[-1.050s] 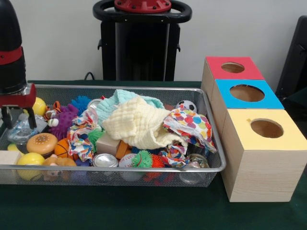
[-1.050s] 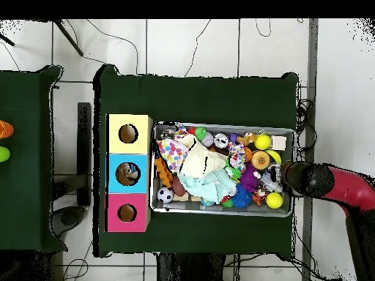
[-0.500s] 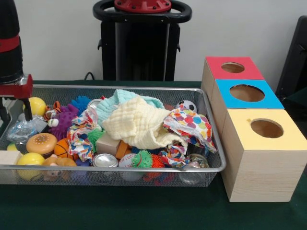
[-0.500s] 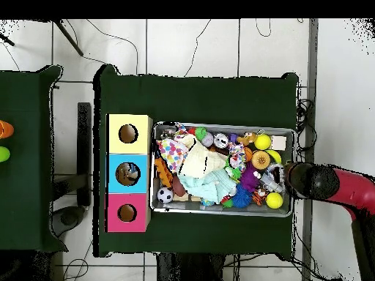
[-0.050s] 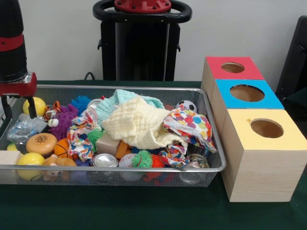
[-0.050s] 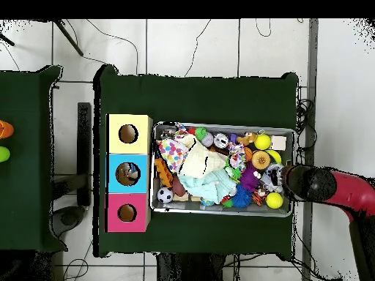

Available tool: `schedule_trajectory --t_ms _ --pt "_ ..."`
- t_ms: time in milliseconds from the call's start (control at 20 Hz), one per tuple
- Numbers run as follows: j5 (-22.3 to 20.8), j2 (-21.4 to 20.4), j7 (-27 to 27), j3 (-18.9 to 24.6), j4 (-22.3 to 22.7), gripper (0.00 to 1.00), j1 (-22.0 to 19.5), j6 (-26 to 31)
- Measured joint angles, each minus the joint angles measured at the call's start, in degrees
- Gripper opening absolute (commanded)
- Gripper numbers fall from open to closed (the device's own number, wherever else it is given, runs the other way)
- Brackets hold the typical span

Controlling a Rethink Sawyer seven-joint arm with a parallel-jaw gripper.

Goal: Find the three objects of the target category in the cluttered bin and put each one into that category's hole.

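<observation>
**Gripper poised at the bin's end, sorting barely begun**

Front view. We note the wire bin (image 5: pixel 211 158) on the green desk (image 5: pixel 144 211), packed full: a yellow cloth (image 5: pixel 139 125) and a spotted cloth (image 5: pixel 189 125) heaped mid-bin over balls, cans and spiky toys. A soccer ball (image 5: pixel 186 106) sits at the far rim on the box side. Beside the bin stand 3 boxes, each with 1 hole: red box (image 5: pixel 233 68), blue box (image 5: pixel 247 94), yellow box (image 5: pixel 266 129). From this angle we cannot see into any hole. The gripper (image 5: pixel 17 108) hangs over the bin's end farthest from the boxes, well apart from them. The arm comes straight down, wrist vertical. 2 dark fingers (image 5: pixel 31 107) show, spread apart, with nothing between them; a crumpled clear wrapper (image 5: pixel 20 129) and a yellow ball (image 5: pixel 36 106) lie just below and beside them.

Overhead view. We see something lying inside the blue box's hole (image 6: pixel 128 174); the holes of the other 2 boxes look bare. We judge that perhaps 1 object is already sorted, though we cannot tell what it is, nor which category is the target. The remaining targets are presumably in the clutter, possibly under the cloths. The arm's red forearm reaches in level from the side, its black wrist above the bin's rim at that end.
</observation>
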Motion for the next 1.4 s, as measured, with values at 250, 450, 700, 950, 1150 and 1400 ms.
schedule_trajectory --t_ms 250,450,700,950,1150,1400 --pt "-0.02 2.47 0.00 -0.57 -0.01 1.00 0.00 -0.80" --pt "-0.01 3.89 0.00 -0.92 0.00 1.00 0.00 -1.03" --pt "0.05 4.48 0.00 -0.98 -0.23 1.00 -0.04 -1.01" --pt "0.04 4.56 0.00 -0.97 -0.31 1.00 -0.04 -1.01" --pt "0.07 4.57 0.00 -0.96 -0.31 1.00 -0.16 -1.01" --pt "0.29 4.12 0.00 -0.98 -0.25 1.00 -0.22 -1.04"
